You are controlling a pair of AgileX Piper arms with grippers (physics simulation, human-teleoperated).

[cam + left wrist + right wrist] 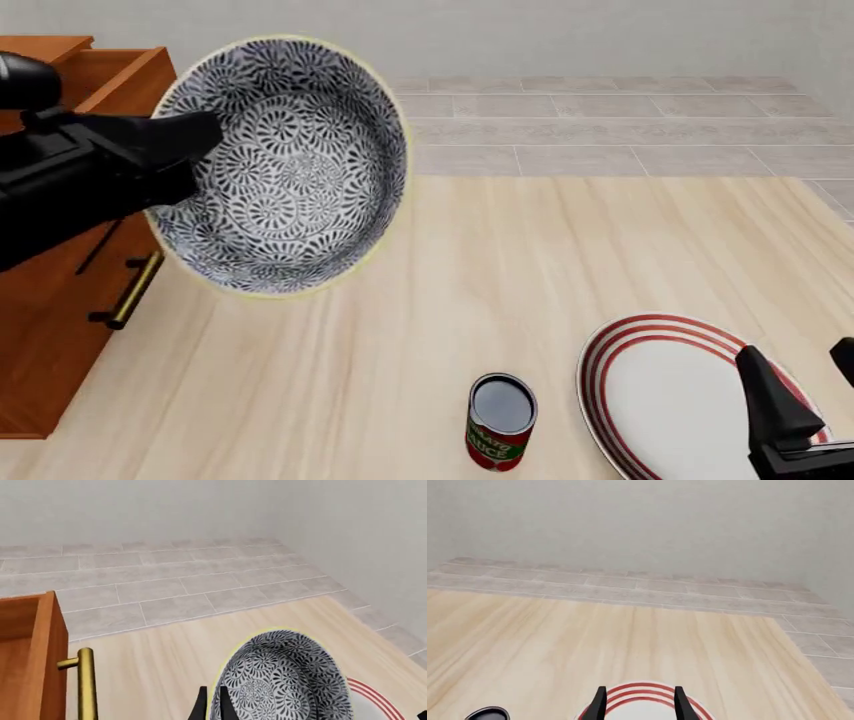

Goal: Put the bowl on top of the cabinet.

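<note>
Gripping bowl (287, 165), left gripper (200, 140)

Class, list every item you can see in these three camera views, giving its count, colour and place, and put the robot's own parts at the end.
bowl: one, dark grey-and-white floral, held tilted in the air beside the cabinet
cabinet: one, reddish-brown with brass handles, table's left edge
plate: one, white with red rings, near right
can: one, red-and-green label, left of plate
table: one, pale wood
left gripper: one, black, shut on the bowl's rim
right gripper: one, black, open above the plate
</note>
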